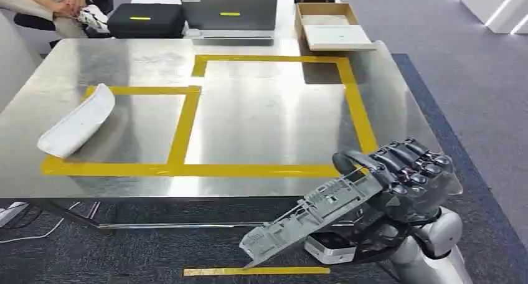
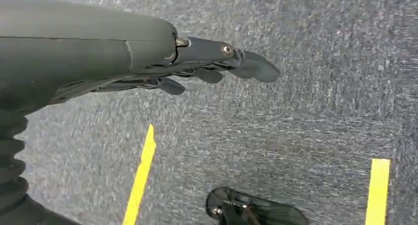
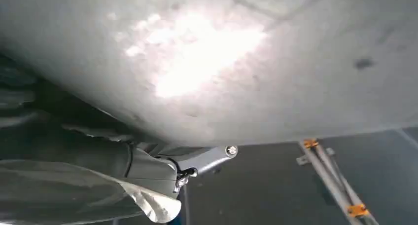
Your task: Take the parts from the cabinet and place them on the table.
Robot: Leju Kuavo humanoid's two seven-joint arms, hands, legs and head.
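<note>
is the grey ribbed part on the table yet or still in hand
In hand: the right hand holds the long grey ribbed plastic part, tilted, short of the steel table.

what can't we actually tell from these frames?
- Head view: the right robot hand covers one end of the grey ribbed part, so its finger contact underneath is hidden.
- Head view: the person at the far corner is cut off by the picture's edge.
- Right wrist view: the grey part's underside blocks sight of the table.
- Left wrist view: motion blur over the carpet; the left robot hand is sharp and holds nothing.

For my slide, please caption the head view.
Right hand carries a grey part toward the taped steel table.
</note>
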